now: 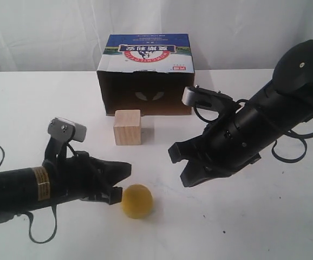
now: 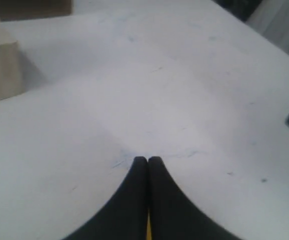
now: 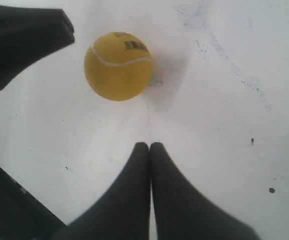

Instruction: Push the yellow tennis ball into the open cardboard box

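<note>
Box: the open cardboard box [image 1: 145,81] sits at the far middle of the worktop [image 1: 48,108], its dark opening facing the near side.
Box print: blue top panel with a red-and-white logo [image 1: 145,52]. The characters are upside down from here and I cannot read them. A small red tag sits at its right corner.
Ball: the yellow tennis ball [image 1: 137,201] lies on the near side, well apart from the box.
Ball print: pale seam and a dark stamp [image 3: 134,46], too blurred for me to read.
Cube: a pale wooden cube [image 1: 128,127] stands just in front of the box opening, between ball and box.
Left gripper [image 1: 122,182]: clenched, fingers pressed together, holding nothing, tip just left of the ball. It does not touch it.
Right gripper [image 1: 179,166]: clenched too, fingertips meeting, empty, right of the ball and apart from it.
Arm label: a yellow band [image 1: 41,184] on my left arm, writing illegible.
Surface: white worktop with faint blue scuffs and dark specks.
Room: white curtain [image 1: 48,32] behind.
</note>
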{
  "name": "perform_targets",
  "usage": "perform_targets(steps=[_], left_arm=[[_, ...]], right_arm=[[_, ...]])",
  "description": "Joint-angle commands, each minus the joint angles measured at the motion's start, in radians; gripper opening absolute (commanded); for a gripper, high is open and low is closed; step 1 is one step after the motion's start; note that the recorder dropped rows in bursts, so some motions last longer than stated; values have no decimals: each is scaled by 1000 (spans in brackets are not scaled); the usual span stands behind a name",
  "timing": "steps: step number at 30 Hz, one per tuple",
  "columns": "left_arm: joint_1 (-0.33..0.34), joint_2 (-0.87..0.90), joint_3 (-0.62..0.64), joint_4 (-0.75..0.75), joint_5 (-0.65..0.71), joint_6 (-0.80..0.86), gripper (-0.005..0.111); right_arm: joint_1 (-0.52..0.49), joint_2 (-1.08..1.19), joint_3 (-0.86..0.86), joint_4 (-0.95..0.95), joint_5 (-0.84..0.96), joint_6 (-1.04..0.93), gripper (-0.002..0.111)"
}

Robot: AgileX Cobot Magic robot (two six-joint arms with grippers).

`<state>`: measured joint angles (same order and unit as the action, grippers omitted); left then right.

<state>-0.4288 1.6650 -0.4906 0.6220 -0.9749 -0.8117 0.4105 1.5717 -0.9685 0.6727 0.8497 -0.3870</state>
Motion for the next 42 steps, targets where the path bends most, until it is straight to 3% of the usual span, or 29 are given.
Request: perform_targets(steps=[1,5,15,28,36,42], left_arm=[[-2,-34,50,-90,274,139,0],[-2,-32,79,-92,274,188,0],[-2,-32,82,21,240,113,0],[-2,56,81,12,159,113,0],[-2,93,81,-130,136,243,0],[-2,93,40,-64,130,188,0]], right_arm=[[1,0,3,3,-7,-2,0],[1,0,3,3,-7,-2,0],[1,0,3,3,42,-2,0],[1,0,3,5,54,-2,0],[1,0,3,5,91,-2,0],[1,0,3,5,88,-2,0]])
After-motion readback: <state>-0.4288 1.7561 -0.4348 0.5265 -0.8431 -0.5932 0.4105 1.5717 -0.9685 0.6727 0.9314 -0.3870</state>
